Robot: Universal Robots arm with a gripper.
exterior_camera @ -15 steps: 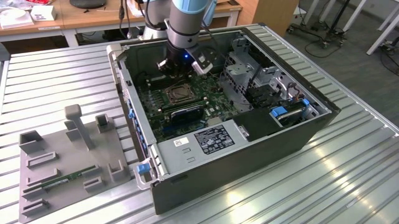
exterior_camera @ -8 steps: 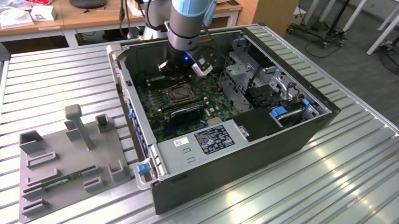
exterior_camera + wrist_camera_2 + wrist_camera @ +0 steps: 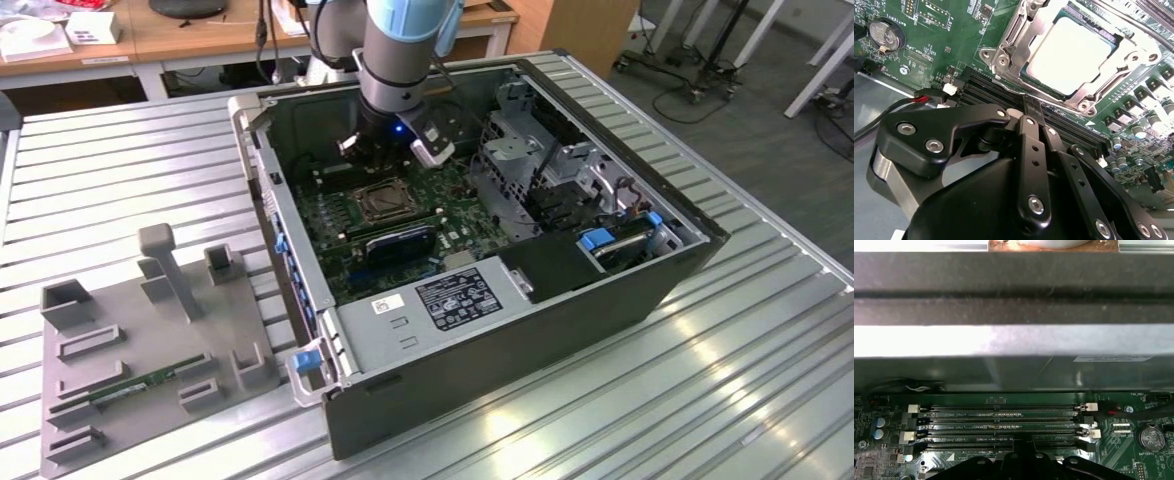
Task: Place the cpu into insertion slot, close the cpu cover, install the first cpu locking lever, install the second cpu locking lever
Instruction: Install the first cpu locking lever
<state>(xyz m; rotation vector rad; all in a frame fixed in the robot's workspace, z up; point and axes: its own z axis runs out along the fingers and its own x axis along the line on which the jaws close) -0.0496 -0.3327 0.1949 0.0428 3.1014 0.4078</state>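
Observation:
The cpu (image 3: 1069,52) shows its pale metallic face and lies flat in the insertion slot (image 3: 380,204) on the green motherboard. The silver cpu cover (image 3: 1004,54) lies down around it, framing the chip in its window. A thin metal lever rod (image 3: 1136,22) runs along one side of the cover; whether it is hooked I cannot tell. My gripper (image 3: 1030,107) is shut with nothing between its fingertips. It hovers over the black memory slots just beside the socket, and in the exterior view my gripper (image 3: 384,158) hangs inside the open case behind the socket.
Black memory slots (image 3: 1004,422) run between the socket and the case wall (image 3: 1004,300). A coin battery (image 3: 886,34) sits on the board near a red-and-black cable (image 3: 921,98). The drive cage (image 3: 534,170) and power supply (image 3: 441,300) hem in the board. A grey fixture tray (image 3: 134,340) lies outside.

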